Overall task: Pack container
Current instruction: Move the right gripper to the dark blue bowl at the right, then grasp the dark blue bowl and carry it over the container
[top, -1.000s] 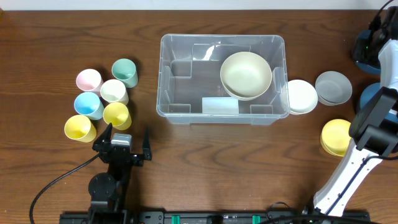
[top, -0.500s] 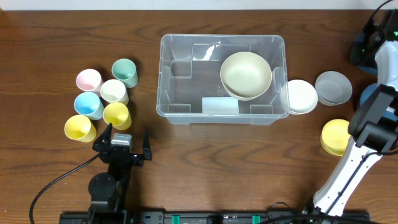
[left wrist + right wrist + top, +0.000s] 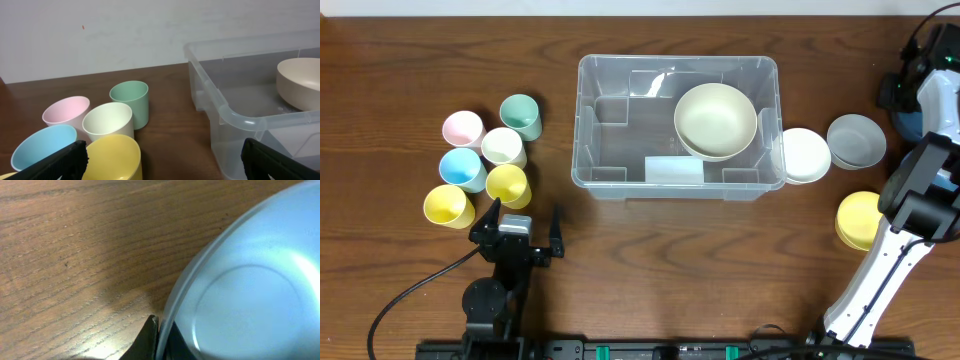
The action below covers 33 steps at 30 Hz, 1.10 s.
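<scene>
The blue bowl's point(image 3: 240, 290) rim is clamped by the right gripper point(image 3: 157, 330), far right. It should be lifted level and carried left over the central container's point(image 3: 582, 120) wall. The left gripper point(image 3: 526, 214) is spread wide, empty.

Container point(image 3: 620, 140) left half free; cream bowl point(image 3: 715, 120) fills right half. Cups point(image 3: 503, 147) cluster left, open table point(image 3: 552, 150) strip between.

This looks like a robotics lab. A left arm point(image 3: 498, 290) and a right arm point(image 3: 880, 270) stand on a black rail point(image 3: 620, 350) at the edge of a wooden desk point(image 3: 420, 60). A cable point(image 3: 415, 285) trails loose, the wall point(image 3: 150, 30) is bare white, and pastel cups point(image 3: 503, 146) sit grouped beside the container point(image 3: 675, 58).
</scene>
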Each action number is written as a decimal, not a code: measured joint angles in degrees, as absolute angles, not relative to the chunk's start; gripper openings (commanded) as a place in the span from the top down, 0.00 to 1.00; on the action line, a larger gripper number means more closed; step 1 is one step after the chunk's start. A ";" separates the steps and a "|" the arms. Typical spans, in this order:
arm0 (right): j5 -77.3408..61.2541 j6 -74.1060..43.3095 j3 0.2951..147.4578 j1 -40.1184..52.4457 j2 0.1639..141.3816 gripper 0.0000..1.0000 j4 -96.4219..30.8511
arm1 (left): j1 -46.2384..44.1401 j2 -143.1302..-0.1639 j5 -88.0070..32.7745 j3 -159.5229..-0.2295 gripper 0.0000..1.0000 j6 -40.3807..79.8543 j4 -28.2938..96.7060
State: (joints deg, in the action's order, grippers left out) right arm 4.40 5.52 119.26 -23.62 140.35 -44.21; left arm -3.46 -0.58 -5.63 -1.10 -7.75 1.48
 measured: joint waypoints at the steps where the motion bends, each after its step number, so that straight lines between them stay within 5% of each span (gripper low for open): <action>1: 4.56 4.99 119.48 -23.62 140.35 0.99 -44.77 | -3.46 -0.58 -5.63 -1.10 0.02 -7.75 1.48; 18: -1.89 -0.69 131.26 -19.05 129.08 0.99 -58.24 | -3.46 -0.58 -5.63 -1.10 0.02 -7.75 1.45; 33: -5.69 -2.37 132.51 19.79 113.01 0.99 -72.47 | -3.46 -0.58 -5.63 -1.10 0.02 -7.75 1.48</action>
